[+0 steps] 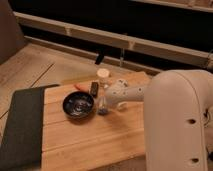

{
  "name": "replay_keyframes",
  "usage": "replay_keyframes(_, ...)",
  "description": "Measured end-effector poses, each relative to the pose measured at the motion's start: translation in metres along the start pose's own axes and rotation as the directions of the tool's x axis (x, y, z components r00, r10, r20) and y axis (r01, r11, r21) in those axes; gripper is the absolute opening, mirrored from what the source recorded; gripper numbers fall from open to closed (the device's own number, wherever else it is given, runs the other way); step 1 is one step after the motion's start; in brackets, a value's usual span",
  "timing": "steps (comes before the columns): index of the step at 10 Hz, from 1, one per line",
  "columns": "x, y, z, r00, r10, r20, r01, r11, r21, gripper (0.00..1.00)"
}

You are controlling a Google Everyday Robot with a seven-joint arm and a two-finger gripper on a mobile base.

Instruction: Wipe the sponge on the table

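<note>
The sponge [103, 111], a small grey-blue block, lies on the light-brown plank table [95, 142], just right of the black bowl [78, 105]. My gripper [103, 104] reaches in from the right on the white arm [172, 115]. It points down at the sponge with its fingers shut on it, and the sponge's lower edge shows beneath the fingertips.
A small black rectangular object [94, 88] and a white cup [103, 75] stand behind the bowl. An orange item [78, 87] lies at the far edge. A dark grey mat [20, 125] covers the table's left side. Wooden floor and a dark rail wall lie beyond.
</note>
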Motion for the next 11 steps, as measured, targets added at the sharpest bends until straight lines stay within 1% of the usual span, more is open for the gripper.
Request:
replay_keyframes(2, 0.005, 0.005, -0.004, 1.000, -0.001, -0.005, 0.001, 1.000, -0.008, 0.00)
replay_keyframes(5, 0.024, 0.007, -0.013, 0.999, 0.016, -0.027, -0.016, 1.000, 0.000, 0.00)
replay_keyframes(6, 0.030, 0.003, -0.014, 0.999, 0.029, -0.039, -0.029, 1.000, 0.009, 0.00)
replay_keyframes(7, 0.034, -0.009, -0.013, 0.997, 0.052, -0.056, -0.050, 0.998, 0.034, 0.00)
replay_keyframes(8, 0.036, -0.016, -0.011, 0.995, 0.070, -0.067, -0.067, 0.997, 0.050, 0.00)
replay_keyframes(10, 0.032, -0.031, -0.005, 0.990, 0.109, -0.085, -0.102, 0.992, 0.077, 0.00)
replay_keyframes(11, 0.028, -0.035, -0.001, 0.989, 0.116, -0.089, -0.109, 0.991, 0.081, 0.00)
